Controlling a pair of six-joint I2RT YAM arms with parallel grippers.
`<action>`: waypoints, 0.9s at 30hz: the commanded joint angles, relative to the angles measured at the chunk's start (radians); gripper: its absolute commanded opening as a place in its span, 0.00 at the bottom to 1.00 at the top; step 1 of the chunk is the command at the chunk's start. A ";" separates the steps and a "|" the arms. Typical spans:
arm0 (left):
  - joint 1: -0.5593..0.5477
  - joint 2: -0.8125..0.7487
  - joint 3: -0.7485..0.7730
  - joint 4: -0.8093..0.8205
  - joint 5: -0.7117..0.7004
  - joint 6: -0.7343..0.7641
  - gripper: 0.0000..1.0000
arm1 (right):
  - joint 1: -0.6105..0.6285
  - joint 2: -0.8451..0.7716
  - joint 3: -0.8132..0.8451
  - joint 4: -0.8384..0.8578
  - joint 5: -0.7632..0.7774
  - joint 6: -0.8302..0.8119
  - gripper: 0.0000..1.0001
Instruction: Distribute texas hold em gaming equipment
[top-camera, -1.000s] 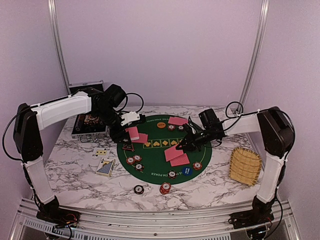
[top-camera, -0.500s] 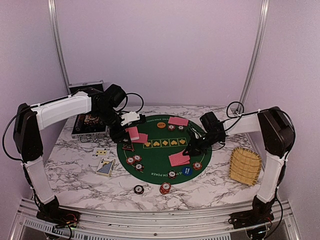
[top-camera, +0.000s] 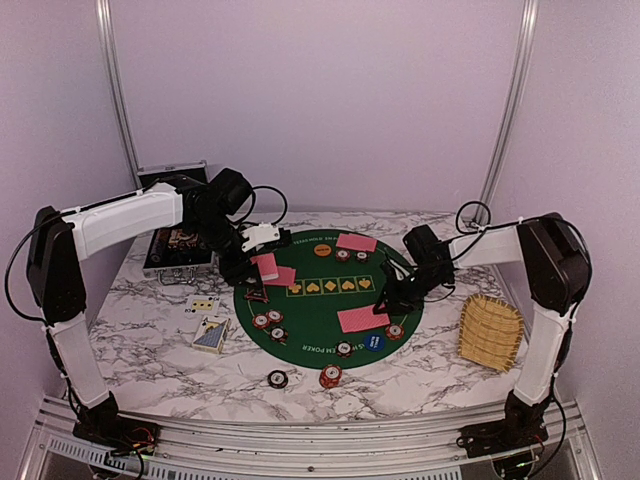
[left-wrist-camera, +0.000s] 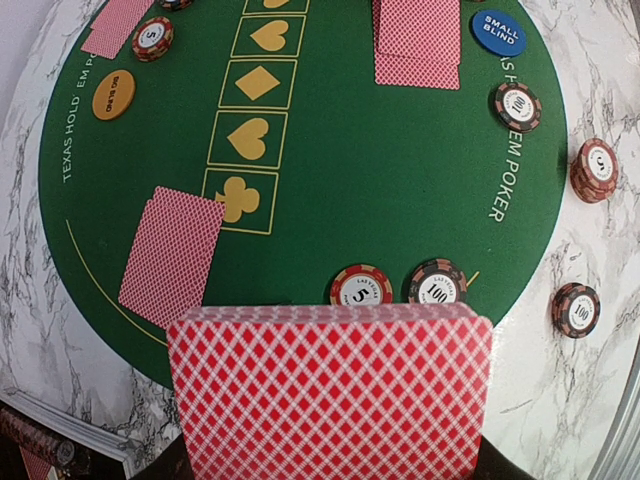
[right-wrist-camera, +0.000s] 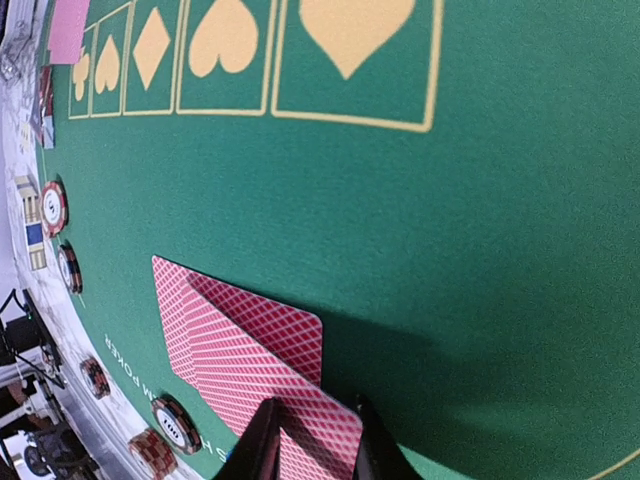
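Your left pincer (top-camera: 260, 266) is held wide apart around a thick deck of red-backed, diamond-patterned playing cards (left-wrist-camera: 330, 390). In its wrist view the deck fills the bottom centre, back to the lens, with its short side running left to right. Your right pincer (right-wrist-camera: 314, 420) stands slightly spread at the bottom edge of its view, over the near corner of two overlapping red-backed cards (right-wrist-camera: 240, 330). They lie flat on the round green felt mat (right-wrist-camera: 420, 220), long axes slanting from upper left down toward that pincer.

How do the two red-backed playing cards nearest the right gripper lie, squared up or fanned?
Fanned: the two red-backed playing cards lie face down, one overlapping the other at an angle, corners offset.
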 joint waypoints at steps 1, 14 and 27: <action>0.003 -0.020 0.019 -0.019 0.025 0.016 0.00 | -0.005 -0.040 0.051 -0.059 0.079 -0.034 0.26; 0.003 -0.020 0.022 -0.020 0.037 0.014 0.00 | 0.006 -0.142 0.115 -0.027 0.122 0.018 0.73; -0.003 -0.014 0.038 -0.020 0.039 0.006 0.00 | 0.210 -0.021 0.233 0.446 -0.205 0.411 0.99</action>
